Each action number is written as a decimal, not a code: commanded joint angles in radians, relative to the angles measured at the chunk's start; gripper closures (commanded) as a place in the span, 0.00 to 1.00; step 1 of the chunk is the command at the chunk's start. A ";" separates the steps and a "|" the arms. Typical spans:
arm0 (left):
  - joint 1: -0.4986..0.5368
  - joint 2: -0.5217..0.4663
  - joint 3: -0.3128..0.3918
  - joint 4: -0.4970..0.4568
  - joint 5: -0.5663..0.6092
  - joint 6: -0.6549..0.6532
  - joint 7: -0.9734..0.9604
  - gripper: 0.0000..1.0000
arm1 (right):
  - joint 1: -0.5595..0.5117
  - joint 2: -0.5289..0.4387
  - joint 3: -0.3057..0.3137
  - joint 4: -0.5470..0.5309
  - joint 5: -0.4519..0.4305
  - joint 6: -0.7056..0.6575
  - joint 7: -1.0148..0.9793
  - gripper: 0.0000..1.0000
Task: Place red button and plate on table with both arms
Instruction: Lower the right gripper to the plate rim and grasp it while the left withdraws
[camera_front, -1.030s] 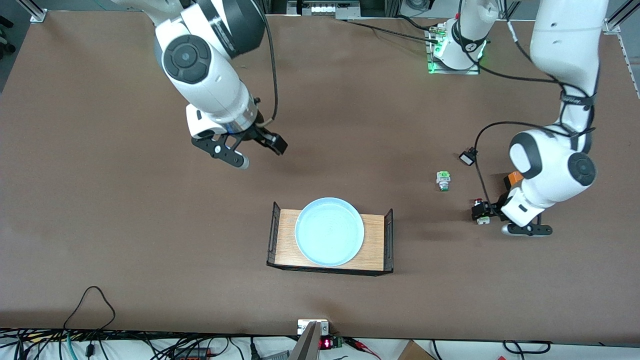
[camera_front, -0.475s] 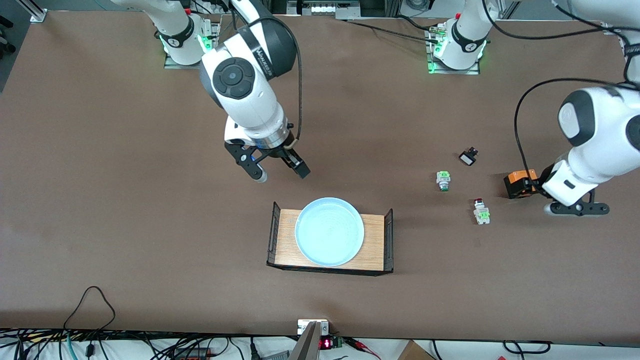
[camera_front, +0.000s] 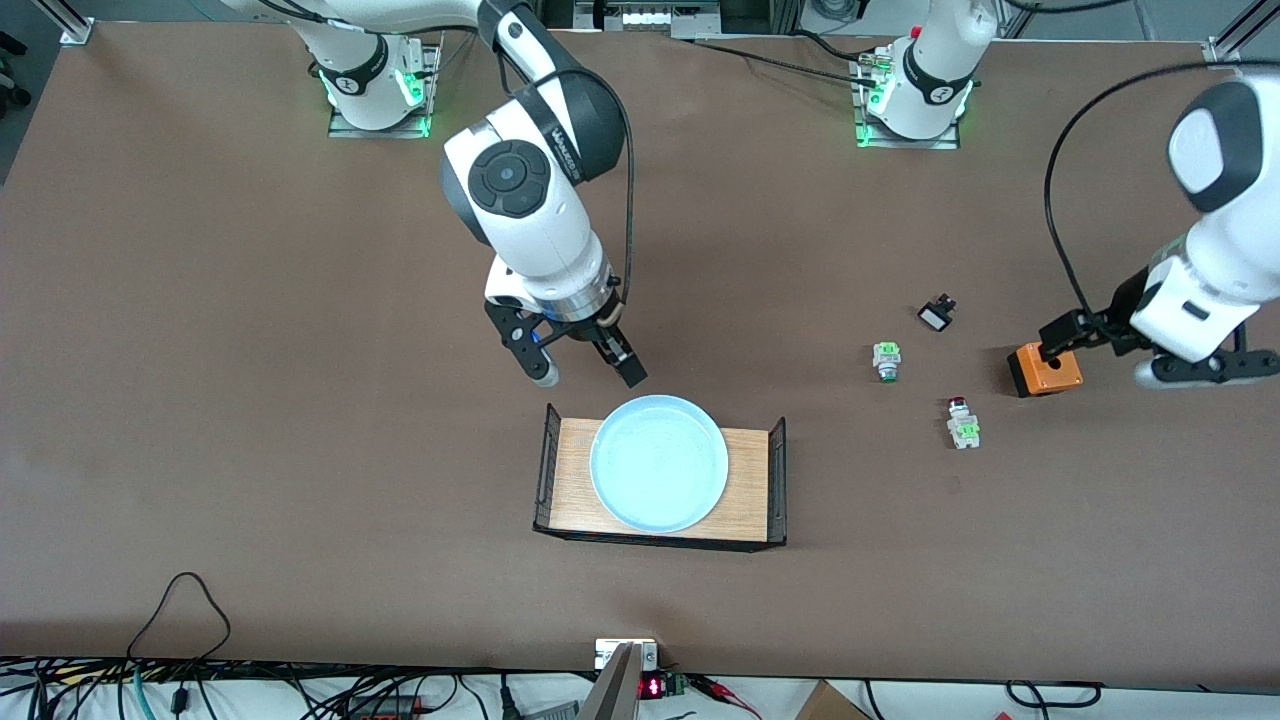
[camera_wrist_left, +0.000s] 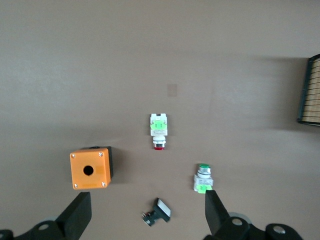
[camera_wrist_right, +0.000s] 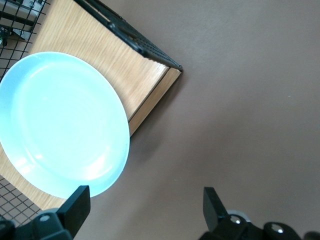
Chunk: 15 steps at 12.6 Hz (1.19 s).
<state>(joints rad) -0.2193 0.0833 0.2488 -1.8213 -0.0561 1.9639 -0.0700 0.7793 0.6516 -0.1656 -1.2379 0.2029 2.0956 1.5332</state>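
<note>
Since the earlier frames, both arms have shifted: the right gripper (camera_front: 590, 372) now hangs with fingers spread and empty over the table (camera_front: 250, 400) just beside the plate (camera_front: 659, 463), and the left gripper (camera_front: 1135, 360), likewise released, has drawn away from the red button (camera_front: 961, 422). We see the plate resting on a wooden tray (camera_front: 752, 470), its rim partly cut off in the right wrist view. Below the left fingers (camera_wrist_left: 77, 215) lie an orange box (camera_wrist_left: 90, 168), a green-capped switch (camera_wrist_left: 202, 178) and a black-and-white piece (camera_wrist_left: 157, 212).
</note>
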 joint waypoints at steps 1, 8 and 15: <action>0.000 -0.052 -0.016 0.026 0.030 -0.083 -0.040 0.00 | 0.000 0.040 -0.006 0.043 0.015 0.015 0.022 0.00; 0.099 -0.114 -0.112 0.069 0.038 -0.207 0.001 0.00 | -0.018 0.075 -0.008 0.040 0.015 0.076 0.018 0.00; 0.327 -0.143 -0.316 0.168 0.024 -0.304 0.087 0.00 | -0.023 0.106 -0.008 0.040 0.015 0.152 0.015 0.00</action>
<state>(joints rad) 0.0896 -0.0687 -0.0461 -1.6790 -0.0424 1.6842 -0.0071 0.7605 0.7321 -0.1714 -1.2294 0.2030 2.2318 1.5372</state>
